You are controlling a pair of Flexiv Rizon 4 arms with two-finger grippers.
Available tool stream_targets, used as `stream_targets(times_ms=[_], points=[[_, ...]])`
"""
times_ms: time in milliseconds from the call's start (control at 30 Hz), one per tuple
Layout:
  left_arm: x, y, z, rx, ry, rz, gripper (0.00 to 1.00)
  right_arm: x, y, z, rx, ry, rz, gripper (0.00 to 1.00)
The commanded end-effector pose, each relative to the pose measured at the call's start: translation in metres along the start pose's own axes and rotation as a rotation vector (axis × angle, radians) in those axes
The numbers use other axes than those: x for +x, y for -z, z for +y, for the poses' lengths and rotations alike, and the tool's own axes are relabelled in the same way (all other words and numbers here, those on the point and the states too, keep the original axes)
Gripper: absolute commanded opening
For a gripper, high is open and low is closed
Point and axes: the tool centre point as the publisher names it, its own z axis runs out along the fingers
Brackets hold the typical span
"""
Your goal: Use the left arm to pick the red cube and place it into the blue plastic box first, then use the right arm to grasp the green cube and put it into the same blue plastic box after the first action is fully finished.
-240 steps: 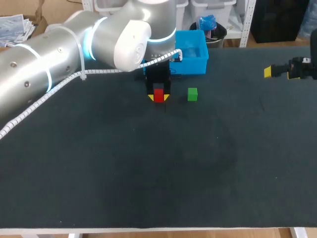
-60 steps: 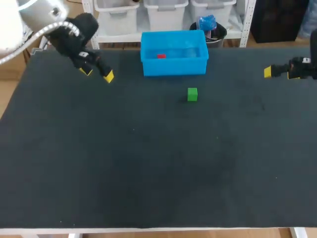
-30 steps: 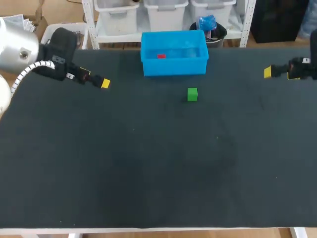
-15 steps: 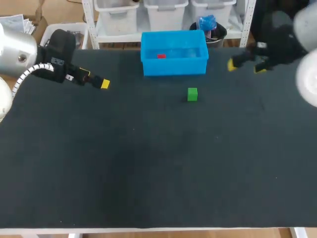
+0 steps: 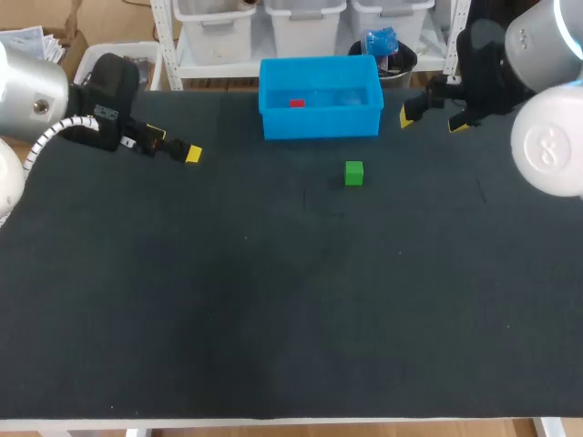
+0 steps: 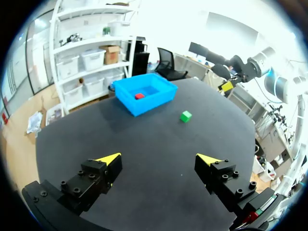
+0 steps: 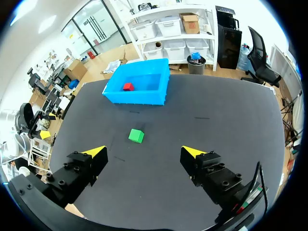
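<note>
— Left pincer (image 5: pixel 173 144), seen from above: how does it stand?
— Released, fingers spread, nothing between them. It hangs over the table (image 5: pixel 273 319), well apart from the blue box (image 5: pixel 319 121), which lies off to its right. The red cube (image 5: pixel 296 103) sits inside that box, in the end nearer this pincer.
— And the right pincer (image 5: pixel 432 118)?
— Also spread and holding nothing, near the box's other end. The green cube (image 5: pixel 354 173) lies on the table near it, to its left and farther from the robot, apart from the box.
— What does the left wrist camera give?
— Its left pincer (image 6: pixel 159 159) gapes wide. Far ahead stands the blue box (image 6: pixel 149 102) with the red cube (image 6: pixel 139 96) in it; the green cube (image 6: pixel 186 116) lies ahead too, closer than the box. The right pincer (image 6: pixel 226 85) shows beyond the cube.
— And the right wrist?
— That right pincer (image 7: pixel 144 151) is wide apart as well. The green cube (image 7: pixel 136 135) lies just ahead of the gap between its fingers, on the table. Beyond the cube is the blue box (image 7: pixel 134 98), the red cube (image 7: pixel 127 87) resting inside.
</note>
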Motion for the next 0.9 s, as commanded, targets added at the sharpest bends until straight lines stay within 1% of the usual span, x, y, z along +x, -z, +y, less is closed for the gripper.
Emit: stream_targets(times_ms=[33, 67, 133, 167, 333, 400, 433, 533, 667, 900], points=[[0.002, 0.001, 0.001, 0.005, -0.002, -0.007, 1.0, 0.001, 0.001, 0.002, 0.006, -0.001, -0.003, 1.0], [0.002, 0.001, 0.001, 0.005, -0.002, -0.007, 1.0, 0.001, 0.001, 0.002, 0.006, -0.001, -0.003, 1.0], [0.002, 0.001, 0.001, 0.005, -0.002, -0.007, 1.0, -0.001, -0.003, 0.002, 0.025, -0.013, 0.039, 1.0], [0.002, 0.001, 0.001, 0.005, -0.002, -0.007, 1.0, -0.002, -0.005, 0.002, 0.052, -0.026, 0.048, 1.0], [0.002, 0.001, 0.001, 0.005, -0.002, -0.007, 1.0, -0.009, -0.023, 0.016, 0.163, 0.015, 0.14, 1.0], [0.002, 0.001, 0.001, 0.005, -0.002, -0.007, 1.0, -0.01, -0.031, 0.022, 0.211, 0.022, 0.162, 1.0], [0.002, 0.001, 0.001, 0.005, -0.002, -0.007, 1.0, -0.009, -0.036, 0.026, 0.241, 0.026, 0.185, 1.0], [0.002, 0.001, 0.001, 0.005, -0.002, -0.007, 1.0, -0.004, -0.05, 0.036, 0.294, 0.029, 0.236, 1.0], [0.002, 0.001, 0.001, 0.005, -0.002, -0.007, 1.0, 0.0, -0.065, 0.041, 0.361, 0.029, 0.299, 1.0], [0.002, 0.001, 0.001, 0.005, -0.002, -0.007, 1.0, 0.0, -0.068, 0.041, 0.351, 0.034, 0.309, 1.0]])
